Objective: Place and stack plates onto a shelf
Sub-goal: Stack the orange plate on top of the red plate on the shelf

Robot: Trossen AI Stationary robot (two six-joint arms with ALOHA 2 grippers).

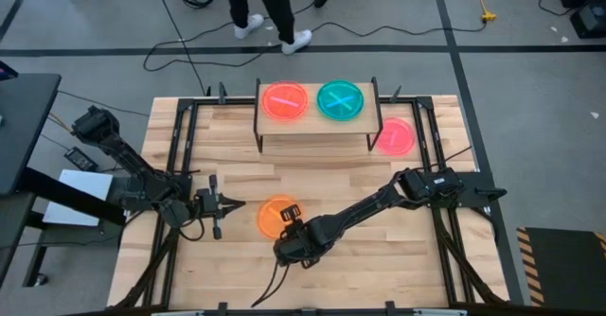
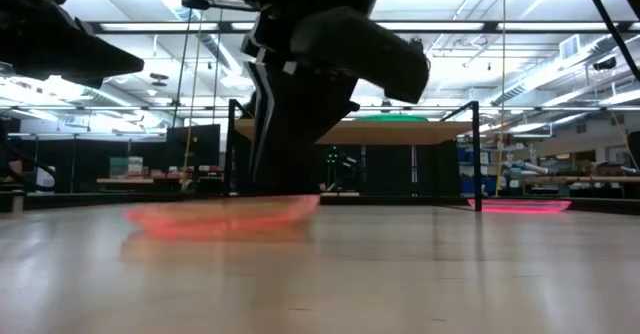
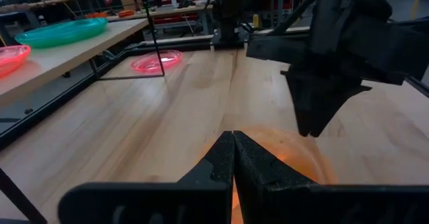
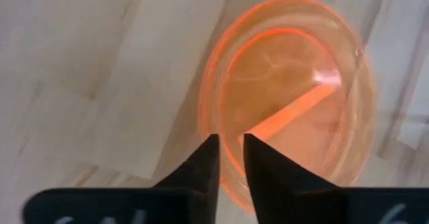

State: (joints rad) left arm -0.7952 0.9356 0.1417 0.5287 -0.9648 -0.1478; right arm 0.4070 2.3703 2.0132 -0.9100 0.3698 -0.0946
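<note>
An orange plate lies flat on the table near its middle. My right gripper stands over the plate's near-right rim, pointing down, slightly open. My left gripper is shut and level, pointing right, just short of the plate's left edge; the plate glows beyond its tips. The shelf stands at the far side on black legs. It bears a pink-red plate and a teal plate. Another pink plate lies on the table to the right of the shelf. My right gripper is not yet pinching the orange plate's rim. The fingers come from above, pointing down, across the rim. The plate lies on the table under them.
Black frame rails run along the left and right sides of the tabletop. The two arms are close together around the orange plate. Bare wood lies between the plate and the shelf. A person's legs stand on the floor beyond the table.
</note>
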